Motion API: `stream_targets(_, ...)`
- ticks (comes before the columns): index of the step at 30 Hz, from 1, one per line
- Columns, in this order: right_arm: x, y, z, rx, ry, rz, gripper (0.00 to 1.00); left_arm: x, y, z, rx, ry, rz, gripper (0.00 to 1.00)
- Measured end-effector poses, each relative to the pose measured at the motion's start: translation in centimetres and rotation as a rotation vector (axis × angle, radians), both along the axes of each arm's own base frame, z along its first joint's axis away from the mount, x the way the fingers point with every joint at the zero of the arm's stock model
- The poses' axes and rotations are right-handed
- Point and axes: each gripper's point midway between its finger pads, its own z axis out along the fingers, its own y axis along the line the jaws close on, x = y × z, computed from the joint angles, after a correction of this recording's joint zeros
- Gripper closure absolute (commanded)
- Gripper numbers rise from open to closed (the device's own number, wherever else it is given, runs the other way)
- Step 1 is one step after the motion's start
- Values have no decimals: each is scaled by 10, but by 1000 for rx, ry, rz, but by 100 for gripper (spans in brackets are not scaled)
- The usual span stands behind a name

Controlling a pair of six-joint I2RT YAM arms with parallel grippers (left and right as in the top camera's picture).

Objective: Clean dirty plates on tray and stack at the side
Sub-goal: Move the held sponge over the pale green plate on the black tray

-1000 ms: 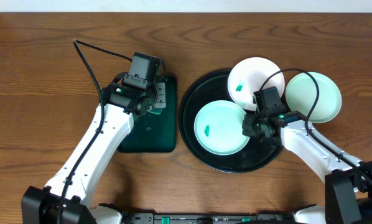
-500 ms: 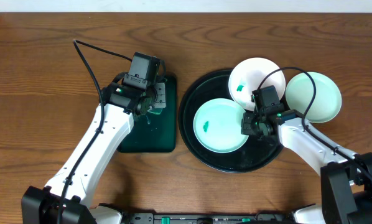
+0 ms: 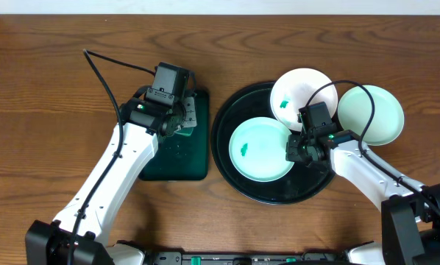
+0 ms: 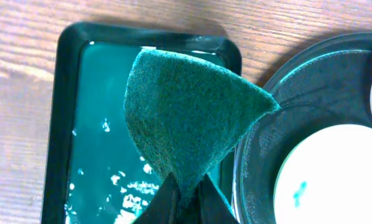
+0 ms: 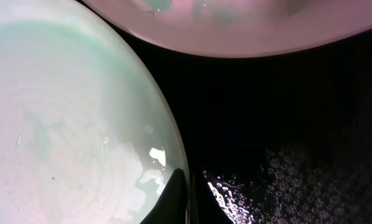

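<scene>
Since a second earlier, the right gripper [image 3: 292,151] had closed its fingers and the centre plate [image 3: 258,154] had slid a little to the left on the round black tray [image 3: 279,194]; the left arm had barely changed.

The right gripper's fingers [image 5: 168,200] stood narrow, pinched on the right rim of that centre plate, a pale-mint one that lay flat inside the tray with a small green smudge left of its middle.

A white plate [image 3: 299,88], also with a green smudge, sat at the tray's far edge, overhanging the rim.

A third plate [image 3: 382,118], pale mint, lay on the wooden table [image 3: 58,88] just right of the tray, beside the white plate.

The left gripper [image 3: 177,126] hung over a rectangular dark green tray [image 3: 177,163], left of the black tray. Its fingers were closed tight on the lower corner of a dark green scouring pad [image 4: 186,118], which fanned upward from the grip. Droplets and a shallow film of water showed on the green tray's floor.
</scene>
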Motion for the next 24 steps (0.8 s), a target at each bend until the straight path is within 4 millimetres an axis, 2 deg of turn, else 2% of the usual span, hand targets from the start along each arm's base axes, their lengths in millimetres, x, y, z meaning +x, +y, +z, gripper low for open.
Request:
stream_targets(4, 0, 0, 0, 0, 0, 0, 99, -1, 0, -9, -9, 35, 38, 93)
stream_targets(8, 0, 0, 0, 0, -1, 0, 99, -15, 4, -21, 21, 167, 58, 93)
stream_targets(13, 0, 0, 0, 0, -2, 0, 99, 5, -8, 12, -14, 155, 57, 93)
stream_targets(16, 0, 0, 0, 0, -2, 0, 99, 6, -22, 16, -55, 161, 28, 93)
stream_targets(19, 0, 0, 0, 0, -2, 0, 99, 1, -41, -3, -62, 225, -9, 93)
stream_targets(24, 0, 0, 0, 0, -2, 0, 99, -6, -94, -54, -46, 319, -100, 93)
